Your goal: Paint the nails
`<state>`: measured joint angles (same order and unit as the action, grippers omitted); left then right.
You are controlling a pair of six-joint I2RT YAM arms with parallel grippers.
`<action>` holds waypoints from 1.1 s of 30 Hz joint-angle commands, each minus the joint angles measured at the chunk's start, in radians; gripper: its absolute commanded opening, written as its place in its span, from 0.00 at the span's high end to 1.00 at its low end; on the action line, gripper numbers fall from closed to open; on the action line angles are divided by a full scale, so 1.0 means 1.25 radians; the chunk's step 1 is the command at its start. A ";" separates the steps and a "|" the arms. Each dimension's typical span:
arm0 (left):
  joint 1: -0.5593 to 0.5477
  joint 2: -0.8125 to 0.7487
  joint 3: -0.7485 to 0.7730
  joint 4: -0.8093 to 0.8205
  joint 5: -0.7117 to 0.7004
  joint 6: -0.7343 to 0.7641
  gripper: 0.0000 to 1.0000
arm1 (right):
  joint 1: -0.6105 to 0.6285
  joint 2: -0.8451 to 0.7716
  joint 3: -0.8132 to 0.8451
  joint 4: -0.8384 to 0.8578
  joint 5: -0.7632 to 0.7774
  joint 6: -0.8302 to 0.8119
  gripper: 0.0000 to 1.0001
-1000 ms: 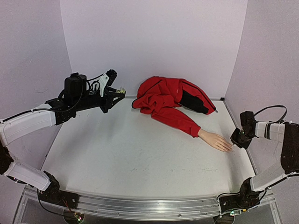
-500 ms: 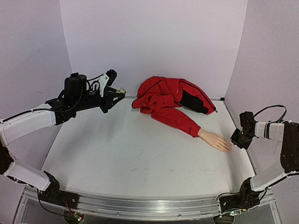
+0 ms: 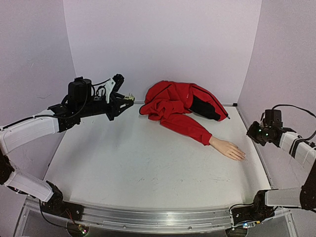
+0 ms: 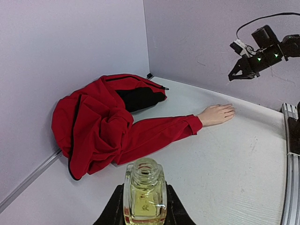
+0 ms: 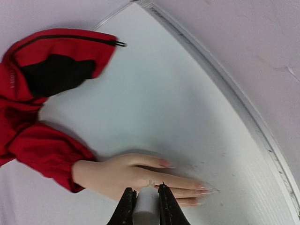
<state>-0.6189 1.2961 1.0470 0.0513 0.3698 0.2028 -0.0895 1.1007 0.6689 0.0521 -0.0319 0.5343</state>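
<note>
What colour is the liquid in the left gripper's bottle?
Pale yellow; the bottle shows best in the left wrist view.

Bright, diffuse light leaves only faint shadows. The top view bows at its edges; the right wrist view looks soft.

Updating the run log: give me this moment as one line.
left gripper: shut on open bottle, raised | right gripper: shut on white piece, above mannequin hand
</note>
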 commanded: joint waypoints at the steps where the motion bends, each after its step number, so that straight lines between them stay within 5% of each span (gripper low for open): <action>1: -0.016 -0.022 0.028 0.039 0.063 -0.028 1.00 | 0.002 -0.001 -0.005 0.147 -0.280 -0.030 1.00; 14: -0.210 -0.005 -0.060 0.039 -0.014 -0.093 1.00 | 0.259 -0.051 -0.051 0.233 -0.373 -0.047 1.00; 21: -0.229 0.034 -0.059 0.049 -0.060 -0.193 1.00 | 0.379 -0.037 -0.005 0.243 -0.384 -0.037 1.00; 33: -0.259 0.002 -0.149 0.081 -0.081 -0.021 1.00 | 0.647 0.106 0.184 0.244 -0.292 -0.024 1.00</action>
<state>-0.9344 1.3460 0.8845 0.0807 0.2829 0.0891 0.6334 1.1896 0.7860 0.3161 -0.4324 0.5049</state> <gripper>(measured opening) 0.208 0.153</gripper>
